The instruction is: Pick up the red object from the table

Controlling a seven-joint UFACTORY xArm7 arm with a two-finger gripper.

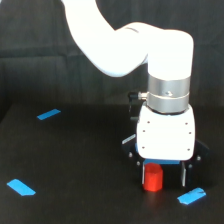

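Note:
The red object (153,178) is a small red-orange faceted block standing on the black table (75,160) at the exterior view's lower right. My gripper (163,177) hangs straight down over it, with its white body just above. The jaws are open and reach down to the table on either side of the block. The block sits between the fingers, close to the finger on the view's left (143,174) and apart from the one on the right (184,175). Whether the left finger touches the block cannot be told.
A blue strip (162,163) shows just under the gripper body, behind the block. Blue tape strips lie on the table at the far left (48,114), near left (21,187) and just right of the gripper (191,196). A black cloth backdrop (40,50) hangs behind.

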